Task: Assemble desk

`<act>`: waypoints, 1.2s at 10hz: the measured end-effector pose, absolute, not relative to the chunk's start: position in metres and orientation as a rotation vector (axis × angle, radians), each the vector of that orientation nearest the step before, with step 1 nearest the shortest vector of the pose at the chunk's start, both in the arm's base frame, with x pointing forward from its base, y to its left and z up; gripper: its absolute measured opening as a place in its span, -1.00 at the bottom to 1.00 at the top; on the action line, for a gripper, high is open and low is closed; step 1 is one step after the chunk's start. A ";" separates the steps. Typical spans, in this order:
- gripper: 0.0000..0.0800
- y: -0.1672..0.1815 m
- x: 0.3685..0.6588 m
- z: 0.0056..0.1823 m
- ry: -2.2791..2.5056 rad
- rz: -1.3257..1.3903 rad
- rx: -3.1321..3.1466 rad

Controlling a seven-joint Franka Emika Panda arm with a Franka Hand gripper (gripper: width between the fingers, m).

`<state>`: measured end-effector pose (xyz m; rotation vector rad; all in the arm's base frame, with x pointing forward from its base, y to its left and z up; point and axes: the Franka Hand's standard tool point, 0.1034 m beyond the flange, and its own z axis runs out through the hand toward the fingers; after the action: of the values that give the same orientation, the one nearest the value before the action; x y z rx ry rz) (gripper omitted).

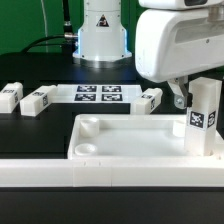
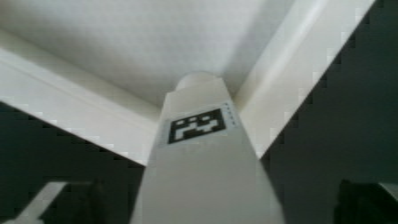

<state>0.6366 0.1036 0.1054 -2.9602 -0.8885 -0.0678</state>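
Observation:
The desk panel (image 1: 130, 138), white with a raised rim and round corner sockets, lies at the front of the table. One white tagged leg (image 1: 205, 118) stands upright in the panel's corner on the exterior view's right. My gripper (image 1: 194, 98) hangs over that leg with its jaws open, one finger (image 1: 178, 98) showing beside it. In the wrist view the leg (image 2: 205, 140) rises from the panel corner (image 2: 267, 95) between my gripper's (image 2: 205, 205) fingers, with a dark gap on each side. Three more legs lie flat on the black table: two (image 1: 10, 97) (image 1: 38, 99) at the left, one (image 1: 150, 98) behind the panel.
The marker board (image 1: 98, 94) lies flat behind the panel, in front of the robot's white base (image 1: 100, 35). A long white border rail (image 1: 90, 172) runs along the front edge. Cables trail at the back left.

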 end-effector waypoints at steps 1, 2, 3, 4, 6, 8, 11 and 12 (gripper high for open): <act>0.62 0.104 0.637 0.105 -0.941 -0.069 -2.946; 0.62 0.103 0.637 0.105 -0.922 -0.068 -2.951; 0.38 0.103 0.636 0.105 -0.922 -0.068 -2.951; 0.38 0.103 0.636 0.105 -0.922 -0.068 -2.951; -0.28 0.103 0.637 0.105 -0.880 -0.067 -2.963; -0.28 0.103 0.637 0.105 -0.812 -0.066 -2.980; -0.28 0.103 0.637 0.105 -0.358 -0.057 -3.059; -0.28 0.102 0.637 0.105 -0.189 -0.057 -3.071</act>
<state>0.6370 0.1024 0.1047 -3.0706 -0.1894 -0.0567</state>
